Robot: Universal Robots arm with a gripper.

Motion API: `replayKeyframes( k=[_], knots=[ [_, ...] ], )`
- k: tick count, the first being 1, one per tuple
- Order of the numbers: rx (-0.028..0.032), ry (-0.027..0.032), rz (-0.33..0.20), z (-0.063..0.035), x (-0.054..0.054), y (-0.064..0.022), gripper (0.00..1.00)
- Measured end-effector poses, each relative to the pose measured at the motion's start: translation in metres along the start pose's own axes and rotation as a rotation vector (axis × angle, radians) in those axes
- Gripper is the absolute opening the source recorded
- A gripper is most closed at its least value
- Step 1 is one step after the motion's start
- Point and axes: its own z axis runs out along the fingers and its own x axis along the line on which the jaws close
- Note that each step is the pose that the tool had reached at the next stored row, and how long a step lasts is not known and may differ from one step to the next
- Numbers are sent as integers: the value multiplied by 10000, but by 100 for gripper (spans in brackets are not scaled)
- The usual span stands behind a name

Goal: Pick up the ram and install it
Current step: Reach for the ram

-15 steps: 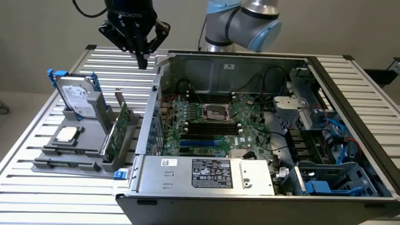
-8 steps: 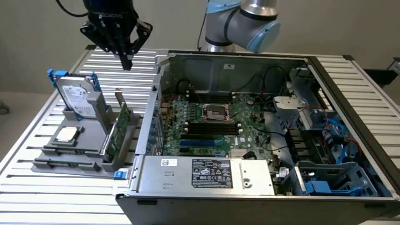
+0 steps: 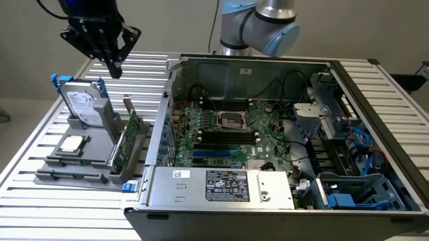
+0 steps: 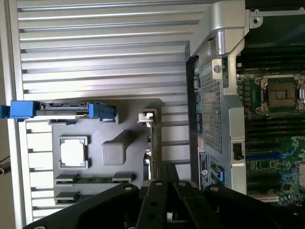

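A: What is seen in the exterior view?

B: An open computer case (image 3: 158, 134) is laid on a slatted bench (image 3: 60, 216), and its motherboard (image 3: 228, 145) is exposed. At the exterior view's left, a grey holder (image 3: 87, 168) is set on the bench just beside the case. A hard drive (image 3: 84, 103) is stood at the holder's far end and a processor chip (image 3: 72, 144) is laid near its middle. A tall expansion card (image 3: 126, 143) is stood on edge along the side nearest the case.

A: And the fingers?

B: The fingers (image 3: 114, 68) are hung in the air above the far end of the holder, near the hard drive, and are pointed down. They are drawn together, and nothing is held.

A: What is added by the wrist view?

B: The fingers are seen pressed close, with nothing between them. The ram (image 4: 93, 180) is seated on edge in a slot of the holder. It is placed just beside the processor chip, on the side away from the hard drive. It is untouched and kept apart from the fingers.
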Motion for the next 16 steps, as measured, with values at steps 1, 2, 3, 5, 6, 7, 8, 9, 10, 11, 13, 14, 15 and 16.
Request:
replayKeyframes(
  k=[1,2,3,5,6,7,8,9,10,11,13,14,15,16],
  knots=[
    [1,1,0,0,44,-19,11],
    [1,0,-1,1,87,-38,11],
    [0,0,0,3,131,-59,11],
    [1,1,0,8,218,-101,11],
    [0,0,0,10,261,-124,11],
    [0,0,0,13,302,-148,11],
    [1,1,0,17,339,-172,11],
    [1,0,0,21,371,-197,11],
    [1,0,0,25,400,-222,11],
    [1,1,-2,30,425,-249,11],
    [0,2,0,42,463,-307,11],
    [1,5,0,49,477,-340,11],
    [2,12,0,56,488,-373,11],
    [2,23,1,65,497,-403,11]
  ],
)
